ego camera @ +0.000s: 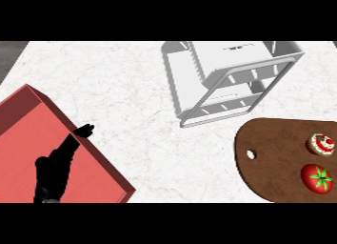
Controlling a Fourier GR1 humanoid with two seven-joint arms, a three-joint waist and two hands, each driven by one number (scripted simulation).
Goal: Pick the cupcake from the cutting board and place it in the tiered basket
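White marbled desk [129,95] fills the frame, with a dark strip of floor at the upper left edge. On it the cupcake [323,144] sits at the right edge of the frame, on the brown board [277,162] in the lower right, upright and untouched. Just below the cupcake on the same board lies a tomato [318,178]. Up and to the left of the board, at the upper middle, stands the white basket [224,81], apart from it. A red tray [31,138] occupies the lower left. Over it shows the left hand [55,169], fingers [84,129] straight and together, holding nothing, tips at the tray's rim. No right hand shows.
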